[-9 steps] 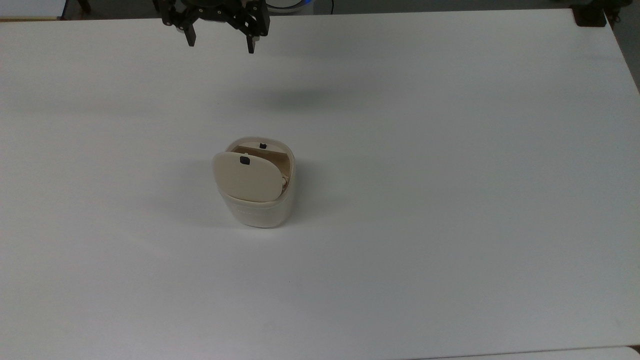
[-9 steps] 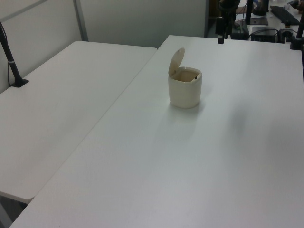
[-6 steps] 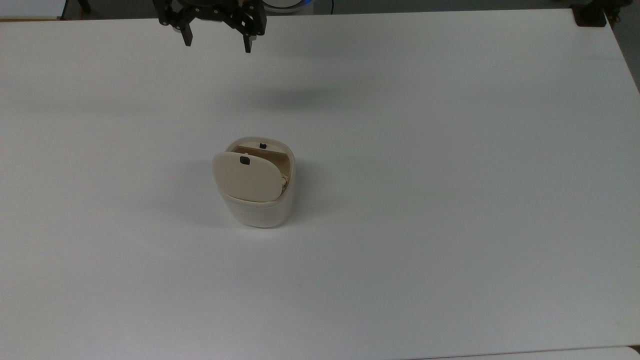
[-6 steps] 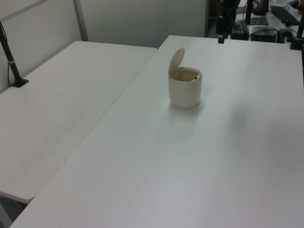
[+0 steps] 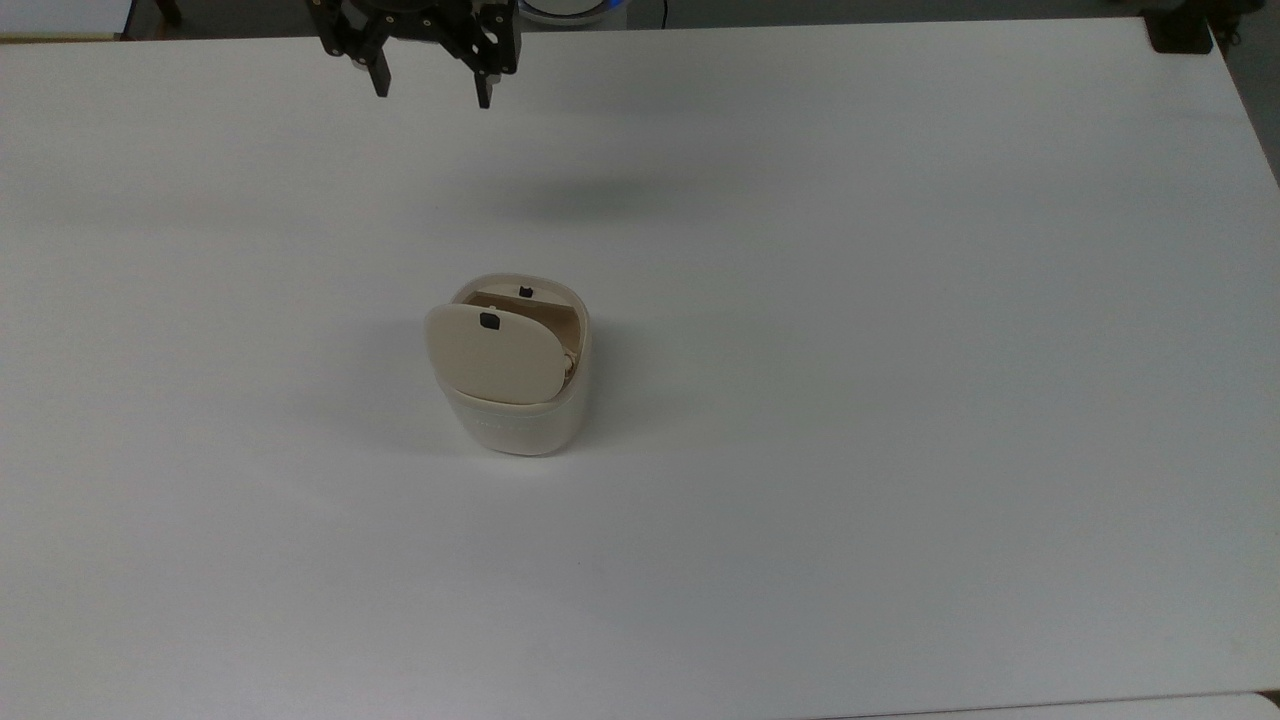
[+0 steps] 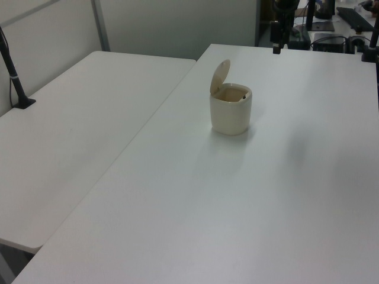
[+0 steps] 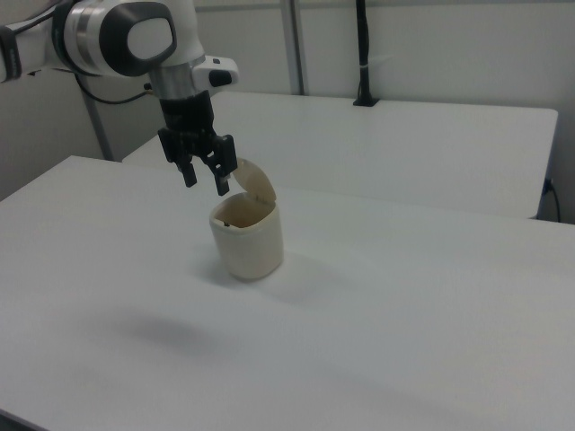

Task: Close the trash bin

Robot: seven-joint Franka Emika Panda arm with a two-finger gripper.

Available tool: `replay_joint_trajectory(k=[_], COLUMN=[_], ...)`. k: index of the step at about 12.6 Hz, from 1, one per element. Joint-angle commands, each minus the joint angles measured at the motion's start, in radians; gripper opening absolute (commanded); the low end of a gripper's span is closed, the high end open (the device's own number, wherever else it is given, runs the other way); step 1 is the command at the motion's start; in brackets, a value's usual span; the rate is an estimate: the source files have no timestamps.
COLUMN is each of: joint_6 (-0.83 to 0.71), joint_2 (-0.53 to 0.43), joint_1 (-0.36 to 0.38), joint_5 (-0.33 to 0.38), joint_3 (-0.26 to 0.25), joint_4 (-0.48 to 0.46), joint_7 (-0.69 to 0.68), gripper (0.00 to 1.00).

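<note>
The trash bin [image 5: 515,425] is a small cream-white tub standing near the middle of the white table. Its flat beige lid [image 5: 495,355] stands raised on its hinge, leaving the mouth uncovered; a small black mark sits near the lid's free edge. The left view has the bin [image 6: 231,112] with its lid [image 6: 220,76] tipped up, and the right view has the bin [image 7: 248,241] and lid [image 7: 255,184] too. My black gripper [image 5: 432,92] hangs open and empty in the air at the top view's upper edge, well apart from the bin. In the right view the gripper [image 7: 206,181] hovers just left of the lid.
The white table [image 5: 900,350] spreads wide on every side of the bin. A second white table [image 6: 77,124] adjoins on the left view's left. A black clamp post [image 6: 15,77] stands at that table's far edge, and dark equipment [image 5: 1180,30] sits at the top view's upper right corner.
In the top view the gripper's right finger has drawn slightly inward, so the gap between the fingers looks a little narrower. The bin and its lid have not moved.
</note>
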Motion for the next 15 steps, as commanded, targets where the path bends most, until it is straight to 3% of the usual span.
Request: replay_joint_trajectory(k=[1,2,4,7,9,15], joint_6=[0.007,0.019,0.094,0.327,0.426,0.605], joint_2=[0.01,0.018,0.078,0.119,0.173,0.314], joint_1=[0.006,0.005,0.008,0.014,0.016,0.048], joint_5=[0.006,0.012,0.049,0.084,0.104,0.098], joint_3=[-0.002,-0.002,-0.004,-0.004,-0.004,-0.004], joint_4=[-0.001,0.02,0.057,0.063,0.124,0.215], joint_7=[-0.025,-0.026,-0.026,-0.017,-0.003,0.044], gripper=[0.14,0.0,0.0,0.0,0.0,0.0])
